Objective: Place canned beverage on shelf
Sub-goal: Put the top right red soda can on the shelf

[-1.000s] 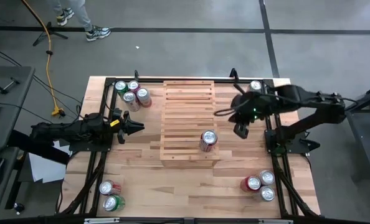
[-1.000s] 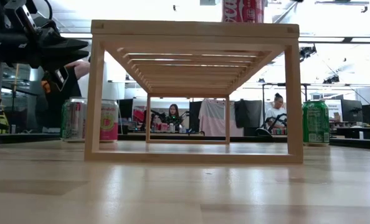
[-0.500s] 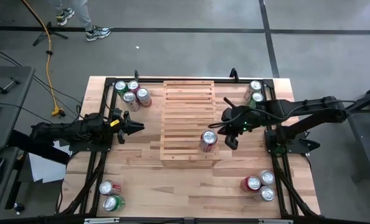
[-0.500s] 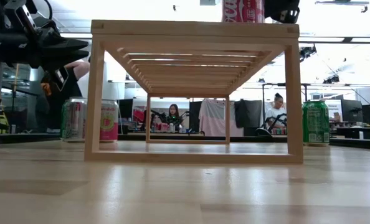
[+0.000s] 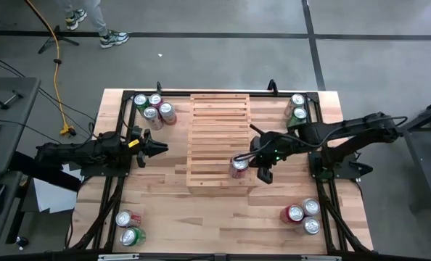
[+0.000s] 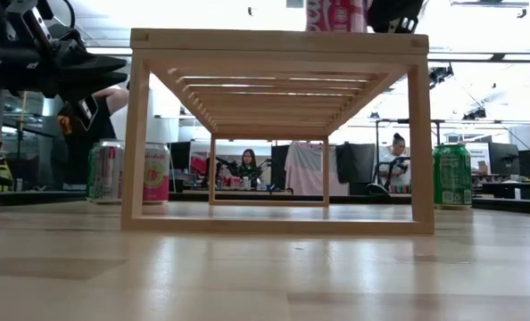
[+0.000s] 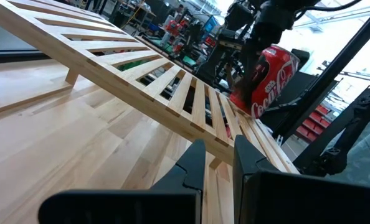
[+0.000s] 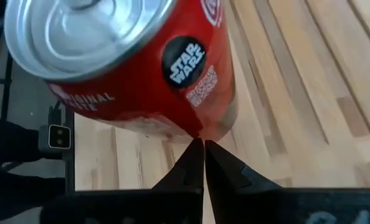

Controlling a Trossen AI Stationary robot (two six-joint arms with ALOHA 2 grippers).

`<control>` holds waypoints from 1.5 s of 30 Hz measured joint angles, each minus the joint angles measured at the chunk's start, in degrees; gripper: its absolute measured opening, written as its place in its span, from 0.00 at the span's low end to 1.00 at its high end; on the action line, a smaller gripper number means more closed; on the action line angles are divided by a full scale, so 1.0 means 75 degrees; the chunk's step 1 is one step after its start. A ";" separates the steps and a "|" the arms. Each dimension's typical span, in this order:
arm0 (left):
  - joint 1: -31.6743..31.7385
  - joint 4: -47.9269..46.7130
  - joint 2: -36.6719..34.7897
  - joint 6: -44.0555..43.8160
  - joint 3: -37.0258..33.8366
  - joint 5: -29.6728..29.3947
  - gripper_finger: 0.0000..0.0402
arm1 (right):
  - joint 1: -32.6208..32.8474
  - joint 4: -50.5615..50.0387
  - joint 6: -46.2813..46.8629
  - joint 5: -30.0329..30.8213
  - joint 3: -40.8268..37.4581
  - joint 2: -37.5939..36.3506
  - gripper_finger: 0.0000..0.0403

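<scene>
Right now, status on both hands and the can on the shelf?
Right hand shut, tips against red can on shelf; can tilted. Left hand shut, parked left of shelf. Nothing blocking.

Right arm stretched inward across the table, right gripper point(image 5: 261, 161) low, fingers pressed together, tips pointing toward the centre. Left arm lies level at the left edge; left gripper point(image 5: 159, 148) closed, aimed inward.

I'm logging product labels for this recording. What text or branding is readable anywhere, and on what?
"STAR WARS": black round badge on the red can standing on the shelf.
"Coca-Cola" script: side of the same can, left wrist view.
"...IGINAL": partly cut off, near the same can's top rim.
Small print beneath the badge: too blurred.
Other cans' labels: too small.
</scene>
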 joint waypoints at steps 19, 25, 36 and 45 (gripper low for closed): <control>-0.0001 0.0001 0.0000 0.0000 -0.0001 0.0001 0.00 | -0.0027 0.1948 -0.0545 -0.0016 0.0000 0.1020 0.00; -0.0001 -0.0002 0.0000 0.0000 0.0000 0.0003 0.00 | -0.0027 0.2489 -0.0660 -0.0041 0.0000 0.1255 0.00; -0.0001 0.0001 0.0000 0.0000 0.0000 0.0000 0.00 | -0.0029 0.3288 -0.0858 -0.0110 0.0000 0.1569 0.00; 0.0000 -0.0001 0.0000 0.0000 0.0000 0.0000 0.00 | 0.0007 0.3286 -0.0702 -0.0526 0.0000 0.1570 0.00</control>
